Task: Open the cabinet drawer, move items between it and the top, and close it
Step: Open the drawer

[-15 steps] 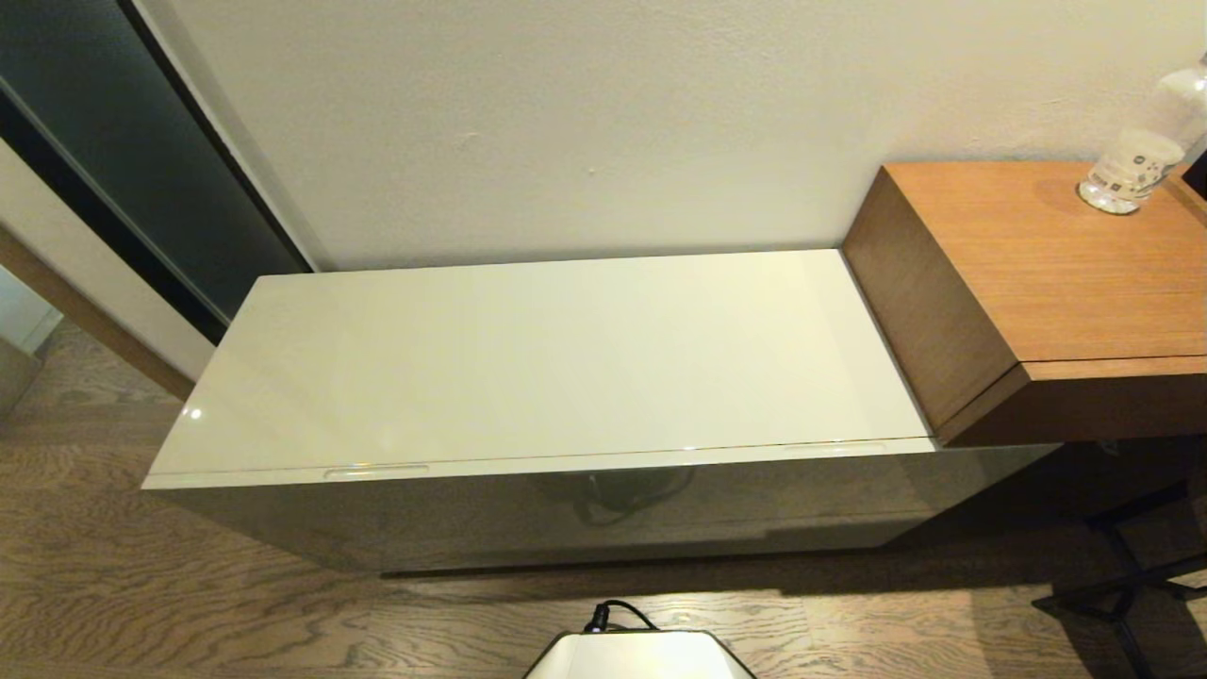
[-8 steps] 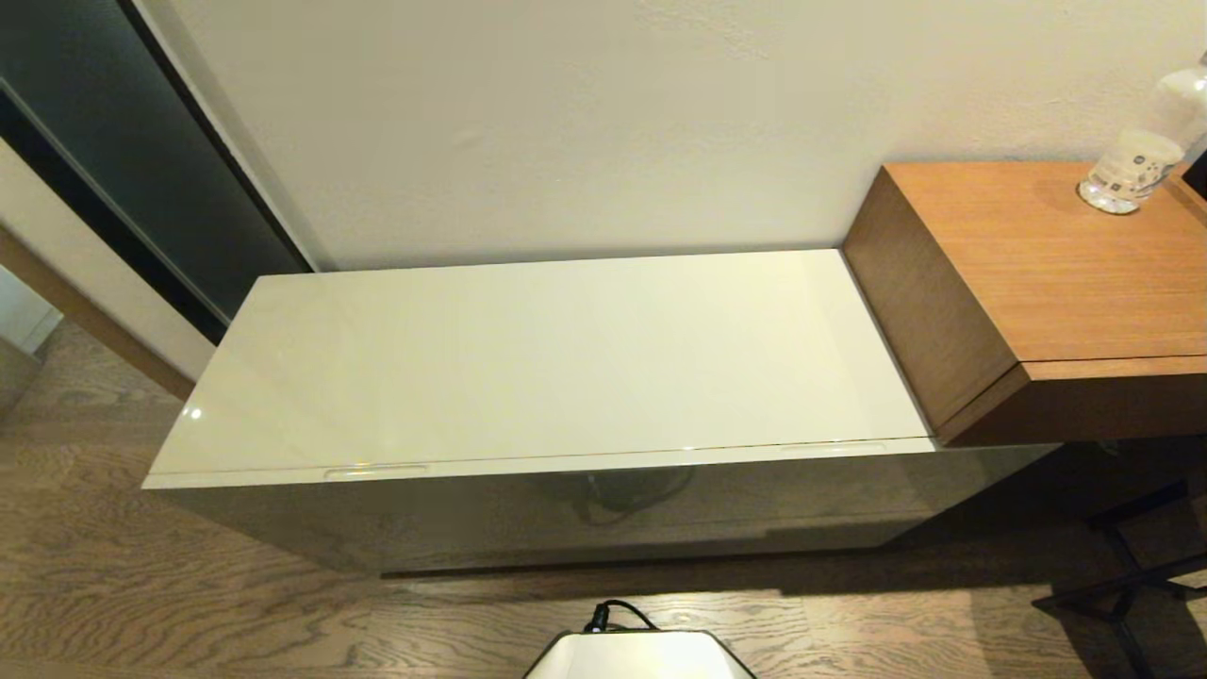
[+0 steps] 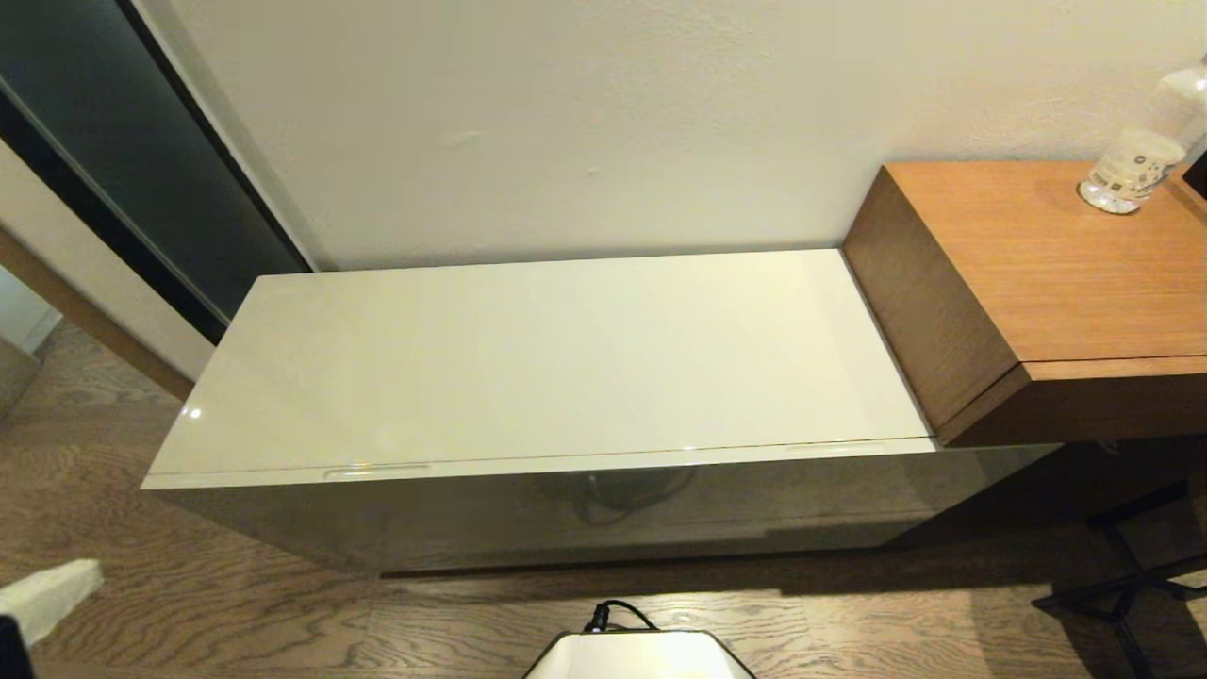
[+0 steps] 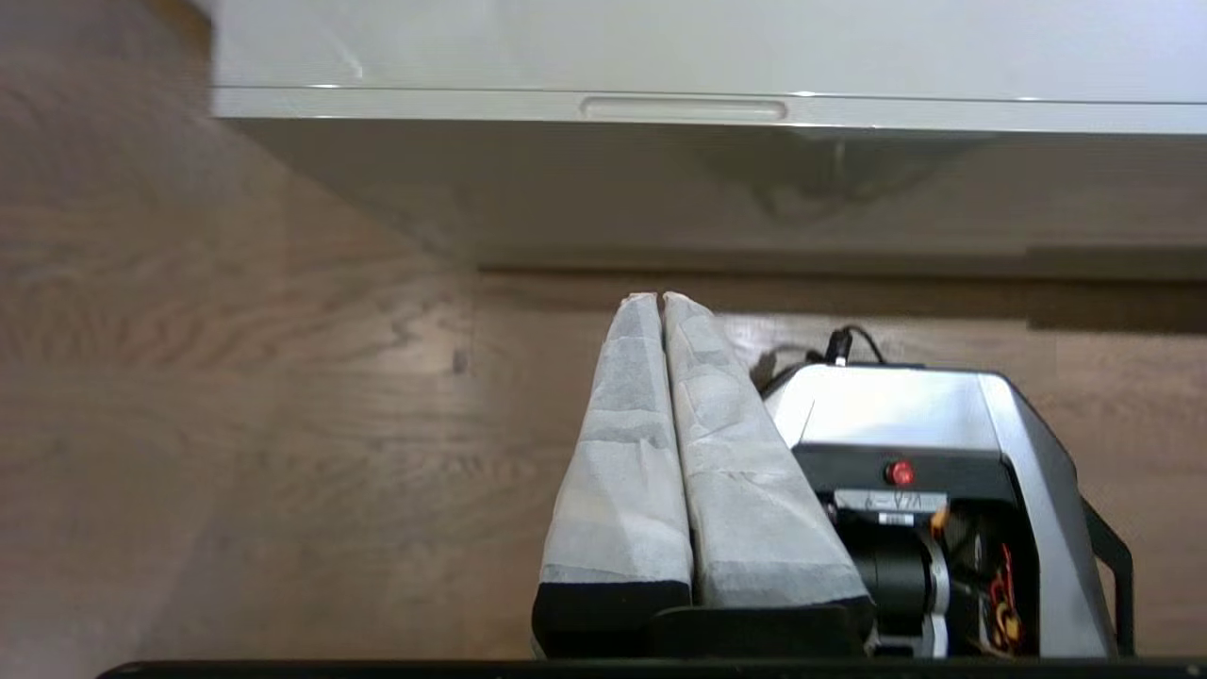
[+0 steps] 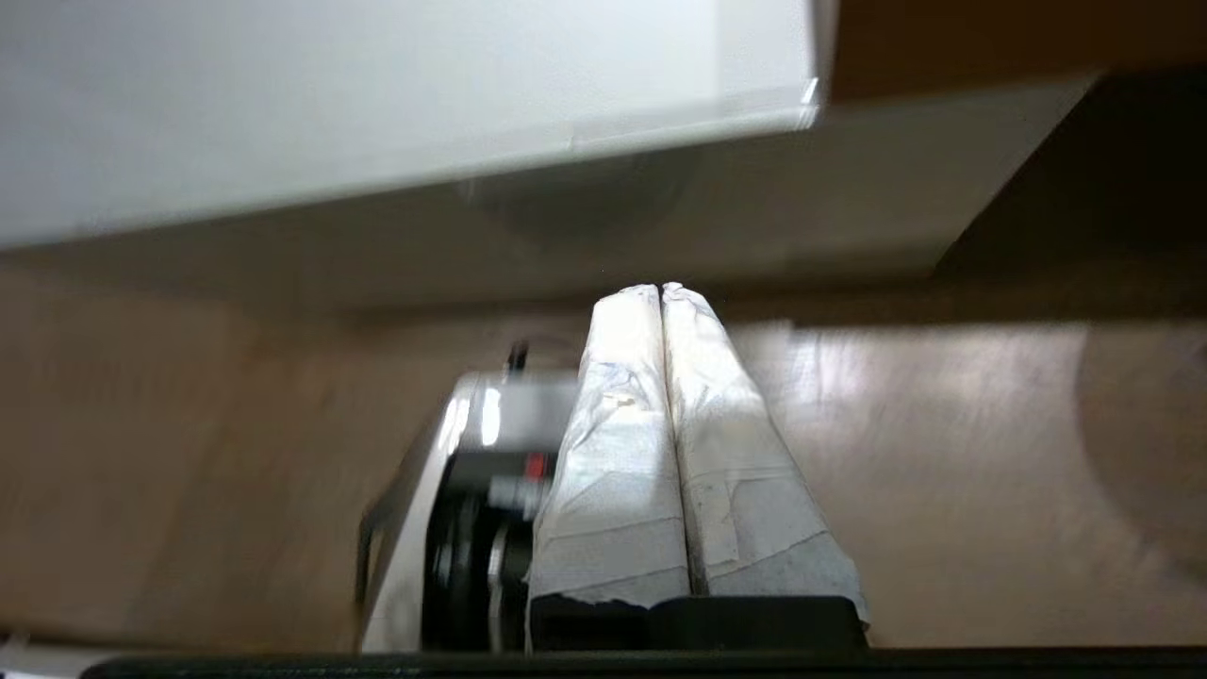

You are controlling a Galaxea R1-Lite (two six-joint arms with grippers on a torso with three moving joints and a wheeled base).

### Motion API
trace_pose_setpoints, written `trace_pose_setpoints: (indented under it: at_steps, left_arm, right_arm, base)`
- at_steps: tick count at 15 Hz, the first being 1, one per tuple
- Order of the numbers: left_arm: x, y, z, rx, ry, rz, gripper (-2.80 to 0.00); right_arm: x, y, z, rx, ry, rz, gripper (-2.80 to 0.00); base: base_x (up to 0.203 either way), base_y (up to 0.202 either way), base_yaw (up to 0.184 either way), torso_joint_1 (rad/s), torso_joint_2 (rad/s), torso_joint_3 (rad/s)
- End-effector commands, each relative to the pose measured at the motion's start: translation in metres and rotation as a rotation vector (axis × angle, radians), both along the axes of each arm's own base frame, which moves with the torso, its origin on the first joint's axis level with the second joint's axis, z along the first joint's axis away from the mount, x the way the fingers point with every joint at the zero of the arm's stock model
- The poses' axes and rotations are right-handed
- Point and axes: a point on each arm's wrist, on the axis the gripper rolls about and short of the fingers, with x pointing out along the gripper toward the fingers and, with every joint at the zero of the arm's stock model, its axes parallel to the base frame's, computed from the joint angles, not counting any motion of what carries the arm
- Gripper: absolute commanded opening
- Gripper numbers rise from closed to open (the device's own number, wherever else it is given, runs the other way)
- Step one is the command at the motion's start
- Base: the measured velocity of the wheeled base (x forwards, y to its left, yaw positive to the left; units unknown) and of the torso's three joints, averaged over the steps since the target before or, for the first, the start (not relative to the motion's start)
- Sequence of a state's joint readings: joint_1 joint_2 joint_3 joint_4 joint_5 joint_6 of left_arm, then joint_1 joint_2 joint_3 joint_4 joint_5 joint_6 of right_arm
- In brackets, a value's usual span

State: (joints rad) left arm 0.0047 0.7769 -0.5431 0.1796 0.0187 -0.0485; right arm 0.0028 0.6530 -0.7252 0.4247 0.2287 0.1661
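The long cream-white cabinet [image 3: 566,514] stands against the wall with its dark reflective face toward me. Its top [image 3: 547,358] is bare. The drawer [image 3: 566,462] is pushed in; only its narrow front strip shows, with an oblong cut-out [image 3: 377,471] near the left end and another [image 3: 834,447] near the right. My left gripper [image 3: 57,585] peeks in at the lower left corner, low over the floor and short of the cabinet. In the left wrist view the left gripper [image 4: 660,300] is shut and empty, facing the left cut-out [image 4: 683,108]. My right gripper [image 5: 660,290] is shut and empty, below the cabinet's right end.
A taller brown wood-grain desk [image 3: 1066,273] butts against the cabinet's right end, with a clear bottle [image 3: 1132,160] on it. Black stand legs [image 3: 1132,575] sit on the floor under the desk. My white base [image 3: 641,655] is in front of the cabinet's middle. A dark door panel [image 3: 123,141] is at far left.
The left gripper's white-wrapped fingers have come into the head view at the lower left corner. The cabinet and drawer have not moved.
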Motion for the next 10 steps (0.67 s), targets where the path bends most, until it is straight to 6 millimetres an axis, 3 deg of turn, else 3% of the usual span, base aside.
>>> trace_pose_setpoints:
  at_steps: [1,5,7,10]
  left_arm:
    - [0.045,0.000,-0.009,-0.002,0.154,-0.003,-2.80]
    - [0.115,0.000,-0.027,-0.006,0.167,-0.011,-2.80]
    - [0.133,0.000,-0.029,-0.008,0.156,-0.018,-2.80]
    - [0.162,0.000,-0.043,-0.013,0.225,-0.015,-2.80]
  right_arm:
    - [0.044,0.001,-0.004,-0.024,0.215,0.039,-2.80]
    - [0.102,0.014,-0.018,-0.084,0.462,0.169,-2.80]
    - [0.132,0.027,-0.024,-0.081,0.499,0.212,-2.80]
    - [0.198,0.055,-0.058,-0.112,0.548,0.201,-2.80]
  base:
    - [0.000,0.000,0.000,0.000,0.00,0.000]
    - [0.000,0.000,0.000,0.000,0.00,0.000]
    - [0.000,0.000,0.000,0.000,0.00,0.000]
    - [0.000,0.000,0.000,0.000,0.00,0.000]
